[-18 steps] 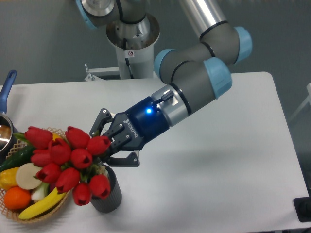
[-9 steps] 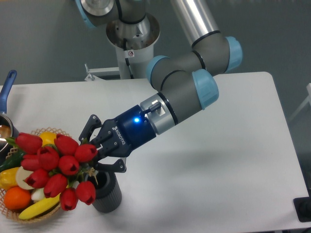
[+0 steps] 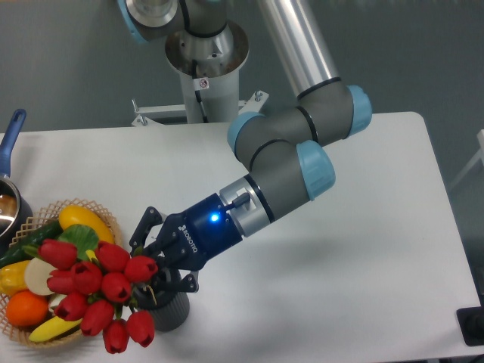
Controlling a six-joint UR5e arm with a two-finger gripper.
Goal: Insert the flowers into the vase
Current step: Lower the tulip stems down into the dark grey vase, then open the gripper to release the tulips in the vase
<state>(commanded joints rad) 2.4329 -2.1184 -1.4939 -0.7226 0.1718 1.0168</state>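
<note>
The flowers [image 3: 97, 293], a bunch of red tulip buds, hang tilted to the left over the front left of the table, their stems running right into my gripper [image 3: 151, 262]. The gripper is shut on the stems, just above the vase. The vase [image 3: 168, 311] is a short dark grey ribbed cylinder standing directly below the fingers; its opening is mostly hidden by the gripper and the lowest buds. The stem ends reach down at the vase's mouth, and I cannot tell whether they are inside.
A wicker basket [image 3: 38, 221] of fruit and vegetables stands at the left edge, partly behind the buds. A blue-handled pot [image 3: 10, 140] sits at the far left. The arm's base [image 3: 206, 68] rises at the back of the white table [image 3: 363, 249].
The gripper has moved down and slightly left with the flowers, bringing the stems closer to the vase. The buds now hang lower, in front of the basket.
</note>
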